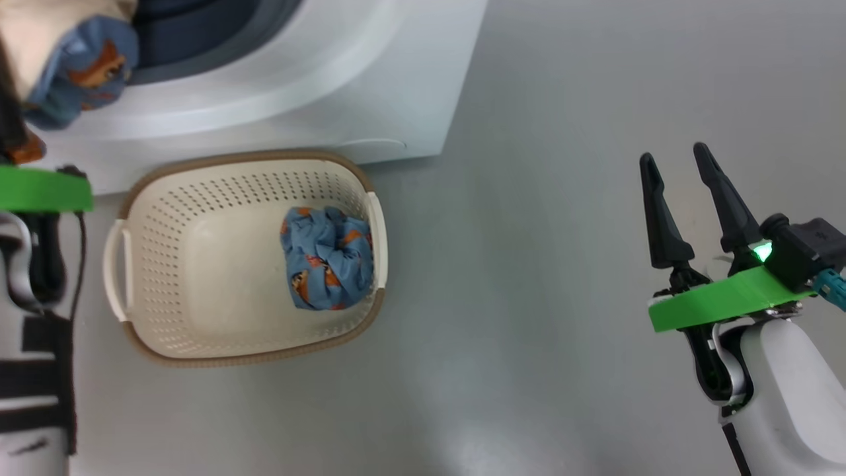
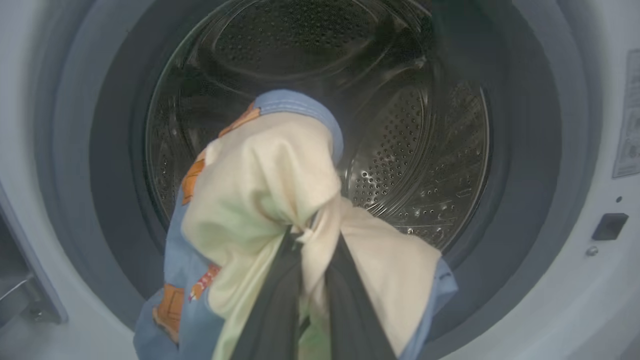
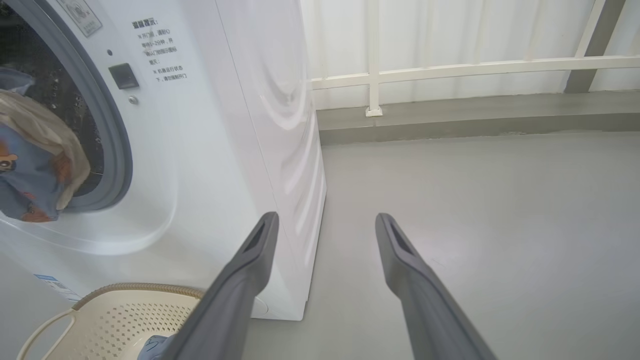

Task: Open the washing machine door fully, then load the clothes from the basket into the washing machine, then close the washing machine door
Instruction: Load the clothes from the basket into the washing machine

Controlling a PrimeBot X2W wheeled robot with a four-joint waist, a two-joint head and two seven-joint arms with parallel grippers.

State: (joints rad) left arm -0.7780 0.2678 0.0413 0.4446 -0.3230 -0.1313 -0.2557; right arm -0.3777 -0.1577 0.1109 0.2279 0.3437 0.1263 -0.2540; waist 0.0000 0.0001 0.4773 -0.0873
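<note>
Left wrist view: my left claw (image 2: 306,235) is clamped on the cream-and-blue printed cloth bundle (image 2: 260,185), just outside the steel perforated drum (image 2: 410,150). I'd carry it well past the drum's grey rubber seal (image 2: 520,150) before letting go. My right claw (image 1: 674,155) stands apart.

You have a smooth grey floor (image 3: 500,200) around you, with a soft sheen of light on it. At its far edge runs a raised grey kerb (image 3: 475,120). Above that, a white railing (image 3: 450,67) stands against pale, vertically ribbed panelling (image 3: 440,30).
</note>
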